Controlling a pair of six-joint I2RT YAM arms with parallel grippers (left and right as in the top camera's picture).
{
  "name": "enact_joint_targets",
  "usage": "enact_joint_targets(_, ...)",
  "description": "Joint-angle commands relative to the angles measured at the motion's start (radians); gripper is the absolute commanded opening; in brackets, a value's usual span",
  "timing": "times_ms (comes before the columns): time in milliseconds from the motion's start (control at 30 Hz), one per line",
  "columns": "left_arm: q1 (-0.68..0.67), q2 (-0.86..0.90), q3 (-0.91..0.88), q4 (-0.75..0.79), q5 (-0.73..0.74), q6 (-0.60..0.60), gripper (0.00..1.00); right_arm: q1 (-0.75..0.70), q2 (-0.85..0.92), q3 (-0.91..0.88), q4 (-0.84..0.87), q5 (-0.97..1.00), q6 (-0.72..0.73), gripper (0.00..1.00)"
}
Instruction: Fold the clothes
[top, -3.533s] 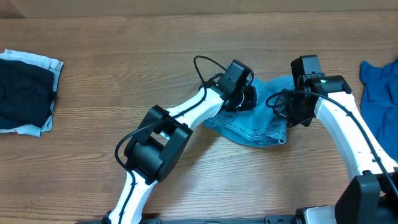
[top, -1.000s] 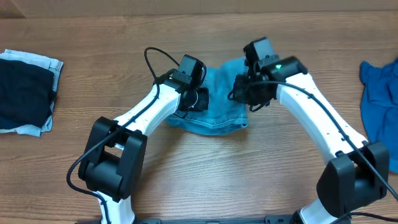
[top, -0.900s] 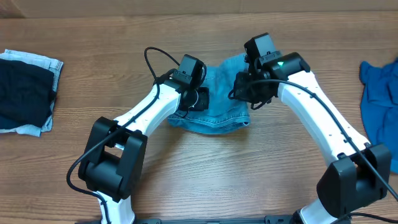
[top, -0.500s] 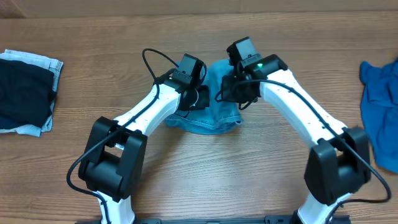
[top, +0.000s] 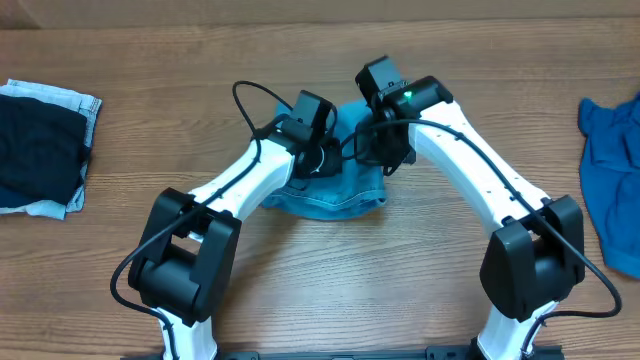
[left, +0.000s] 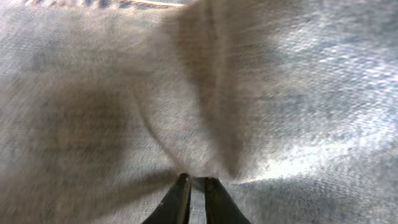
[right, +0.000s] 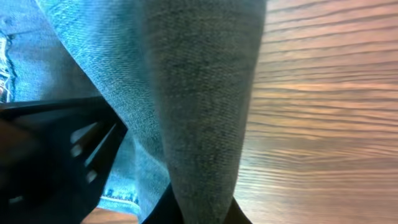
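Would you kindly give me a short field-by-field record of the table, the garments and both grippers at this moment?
Surface: wooden table
Centre: light-blue denim garment, bunched between the two arms
Left gripper: shut, pinching a fold of that denim
Right gripper: shut on the same denim, cloth draped over its fingers
Left edge: dark navy piece lying on pale denim
Right edge: bright blue garment, partly out of frame

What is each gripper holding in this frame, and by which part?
Both hold the light-blue denim garment. The left gripper pinches a raised crease in its flat cloth; the right gripper pinches a lifted fold on its right side.
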Motion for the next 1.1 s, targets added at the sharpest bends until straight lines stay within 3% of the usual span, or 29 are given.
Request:
enact_joint_targets(0, -0.038, 0.013, -0.061, 0.07, -0.002, -0.111, 0.1, 0.002, -0.014, 0.07, -0.032, 0.036, -0.029, 0.04)
enact_joint_targets(100, -0.067, 0.016, -0.107, 0.143, 0.002, -0.225, 0.09, 0.003, -0.014, 0.069, -0.043, 0.032, -0.029, 0.04)
enact_joint_targets(267, -0.115, 0.101, -0.114, 0.218, 0.082, -0.289, 0.08, 0.021, -0.013, 0.069, -0.005, -0.054, -0.021, 0.04)
enact_joint_targets(433, -0.066, 0.09, -0.103, 0.206, 0.089, -0.249, 0.13, 0.036, -0.013, 0.069, 0.023, -0.054, 0.001, 0.04)
enact_joint_targets(600, -0.018, 0.001, -0.103, 0.164, 0.077, -0.19, 0.33, 0.036, -0.013, 0.069, 0.024, -0.054, 0.001, 0.04)
enact_joint_targets(733, -0.01, -0.097, -0.103, 0.141, 0.022, -0.181, 0.41, 0.036, -0.013, 0.069, 0.029, -0.054, 0.001, 0.04)
enact_joint_targets(1067, 0.057, -0.277, -0.103, -0.039, -0.13, -0.173, 0.41, 0.046, 0.007, 0.069, 0.079, -0.055, 0.001, 0.04)
